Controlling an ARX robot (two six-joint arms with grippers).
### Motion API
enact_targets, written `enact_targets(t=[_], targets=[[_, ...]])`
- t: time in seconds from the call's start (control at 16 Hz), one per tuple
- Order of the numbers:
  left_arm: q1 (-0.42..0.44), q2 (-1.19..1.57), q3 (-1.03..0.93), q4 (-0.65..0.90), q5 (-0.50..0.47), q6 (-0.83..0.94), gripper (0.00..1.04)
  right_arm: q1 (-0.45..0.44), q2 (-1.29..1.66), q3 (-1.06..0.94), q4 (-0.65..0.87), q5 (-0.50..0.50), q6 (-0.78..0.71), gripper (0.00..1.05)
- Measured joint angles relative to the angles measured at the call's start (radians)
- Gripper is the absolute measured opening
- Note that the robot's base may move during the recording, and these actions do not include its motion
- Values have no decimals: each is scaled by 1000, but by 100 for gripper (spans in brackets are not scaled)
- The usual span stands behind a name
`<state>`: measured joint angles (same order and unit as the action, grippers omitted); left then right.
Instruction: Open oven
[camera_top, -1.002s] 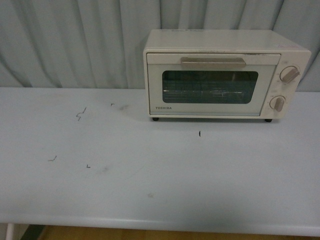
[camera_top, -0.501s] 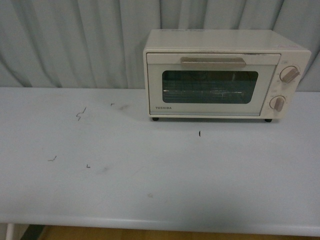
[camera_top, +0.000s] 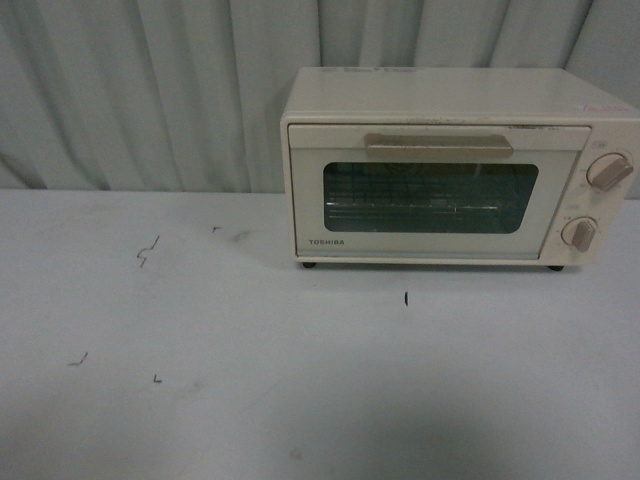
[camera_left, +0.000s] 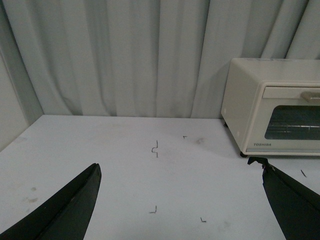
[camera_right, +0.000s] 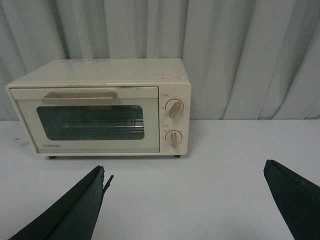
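The cream-white TOSHIBA oven (camera_top: 450, 170) stands at the back right of the table, against the curtain. Its glass door is shut, with the beige bar handle (camera_top: 438, 146) across the top and two round knobs (camera_top: 608, 172) on the right. It also shows in the right wrist view (camera_right: 100, 107) and partly in the left wrist view (camera_left: 272, 112). My left gripper (camera_left: 180, 172) is open and empty, well short of the oven and to its left. My right gripper (camera_right: 184, 172) is open and empty, in front of the oven and apart from it. Neither gripper shows in the front view.
The pale blue table (camera_top: 300, 400) carries small black marks (camera_top: 148, 250). A grey pleated curtain (camera_top: 150, 90) hangs close behind the oven. A side wall (camera_left: 10, 95) bounds the table at the far left.
The front view has shifted: the oven now appears larger and lower in the frame, and the table's front edge has dropped out of view. The oven door stays shut.
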<state>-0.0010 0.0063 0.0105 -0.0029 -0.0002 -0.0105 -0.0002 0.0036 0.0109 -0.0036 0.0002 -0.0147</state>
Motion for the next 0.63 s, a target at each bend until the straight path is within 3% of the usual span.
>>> enact_targets(t=[0.63], targets=[[0, 0, 0, -1, 0, 0, 98, 0, 0, 0, 0, 0, 0, 98]])
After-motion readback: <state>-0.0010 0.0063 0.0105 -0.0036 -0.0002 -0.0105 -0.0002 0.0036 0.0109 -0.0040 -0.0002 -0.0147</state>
